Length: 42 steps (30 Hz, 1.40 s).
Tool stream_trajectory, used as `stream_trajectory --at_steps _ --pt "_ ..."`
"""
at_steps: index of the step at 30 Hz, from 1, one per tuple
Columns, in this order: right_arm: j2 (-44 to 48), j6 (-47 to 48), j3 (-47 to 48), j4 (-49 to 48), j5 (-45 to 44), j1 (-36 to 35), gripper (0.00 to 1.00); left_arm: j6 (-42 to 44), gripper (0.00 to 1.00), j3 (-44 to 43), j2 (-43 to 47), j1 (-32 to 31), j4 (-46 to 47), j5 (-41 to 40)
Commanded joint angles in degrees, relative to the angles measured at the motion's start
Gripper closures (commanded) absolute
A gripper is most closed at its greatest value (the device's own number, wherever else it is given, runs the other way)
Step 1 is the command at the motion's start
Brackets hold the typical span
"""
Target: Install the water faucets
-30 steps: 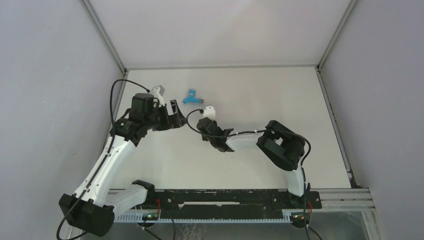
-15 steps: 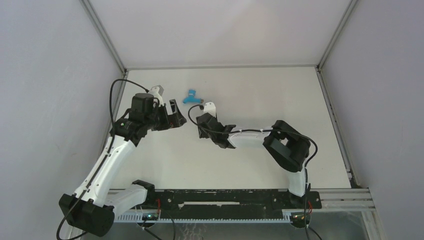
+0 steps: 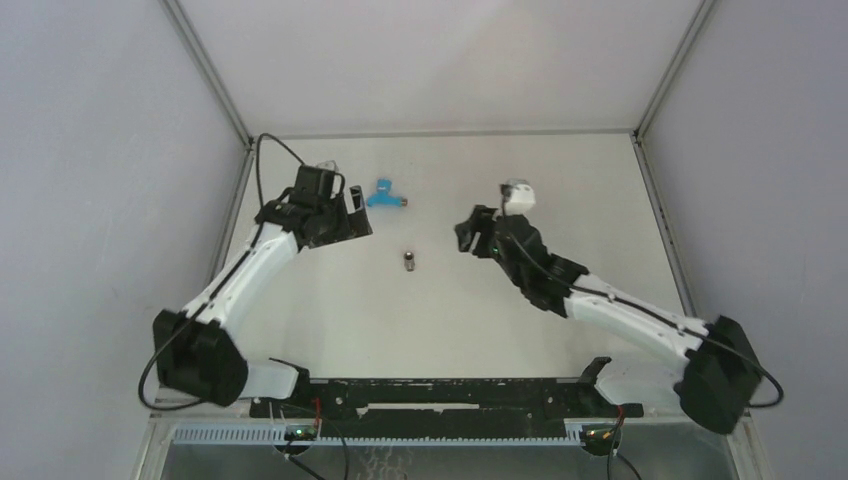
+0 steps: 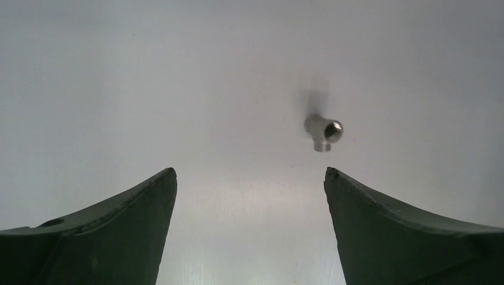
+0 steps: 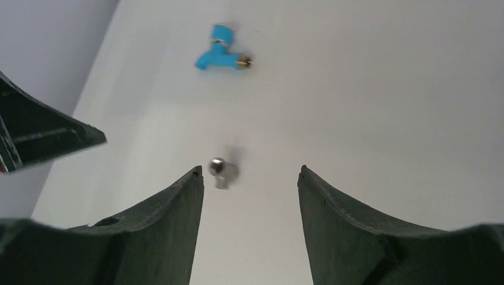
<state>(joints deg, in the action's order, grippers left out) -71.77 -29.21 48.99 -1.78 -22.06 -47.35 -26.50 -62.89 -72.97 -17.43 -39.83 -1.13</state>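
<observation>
The bright-blue tap (image 3: 384, 196) lies on the white table at the back centre, silver end pointing right. It also shows in the right wrist view (image 5: 221, 54). The small grey metal fitting (image 3: 410, 262) lies alone on the table nearer the middle, and shows in both wrist views (image 4: 324, 130) (image 5: 223, 171). My left gripper (image 3: 356, 215) is open and empty, just left of the tap; in its own view (image 4: 249, 172) the fitting lies ahead to the right. My right gripper (image 3: 466, 237) is open and empty, right of the fitting, which sits just beyond its left fingertip (image 5: 193, 178).
The white table (image 3: 560, 190) is closed in by grey walls at the back and both sides. A finger of the left gripper (image 5: 41, 133) shows at the left edge of the right wrist view. Both arm bases sit at the near edge.
The right arm has swung back to the right, away from the tap, uncovering the grey fitting on the table. The left gripper has moved farther back, closer to the tap.
</observation>
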Motion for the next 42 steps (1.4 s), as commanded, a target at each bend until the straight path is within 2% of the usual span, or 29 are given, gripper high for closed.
stream_trajectory --at_steps 1,6,9,13,17,26,33,40,42 --pt "12.7 -5.6 -8.1 6.0 -0.7 3.3 0.34 3.1 0.04 -12.4 -11.7 0.3 -1.1 -7.0" --pt "26.6 -6.4 -14.2 11.5 -4.2 4.0 0.34 4.8 0.13 -22.4 -27.3 0.2 0.2 -7.6" --pt "32.6 -6.5 -14.9 16.4 -6.2 4.4 0.34 6.5 0.17 -32.1 -36.3 0.3 -1.7 -6.5" --pt "38.4 -6.8 -14.9 21.4 -8.0 4.8 0.34 8.4 0.17 -42.0 -44.5 0.3 -2.5 -6.7" --pt "41.6 -7.2 -14.9 23.8 -8.4 5.0 0.34 10.5 0.15 -50.8 -50.6 0.3 -3.8 -8.6" --pt "42.4 -9.8 -14.9 26.8 -7.1 5.9 0.34 11.4 0.17 -73.9 -69.1 0.7 -12.0 -5.9" --pt "42.9 -10.9 -14.7 27.6 -7.6 6.3 0.34 8.1 0.25 -70.3 -70.3 2.4 -10.2 -3.4" --pt "42.6 -9.9 -14.5 28.1 -7.1 8.1 0.35 7.8 0.48 -68.9 -70.9 2.7 -9.8 0.1" --pt "42.6 -10.0 -14.4 28.2 -6.8 8.5 0.35 7.6 0.48 -67.9 -70.9 2.6 -9.8 0.6"
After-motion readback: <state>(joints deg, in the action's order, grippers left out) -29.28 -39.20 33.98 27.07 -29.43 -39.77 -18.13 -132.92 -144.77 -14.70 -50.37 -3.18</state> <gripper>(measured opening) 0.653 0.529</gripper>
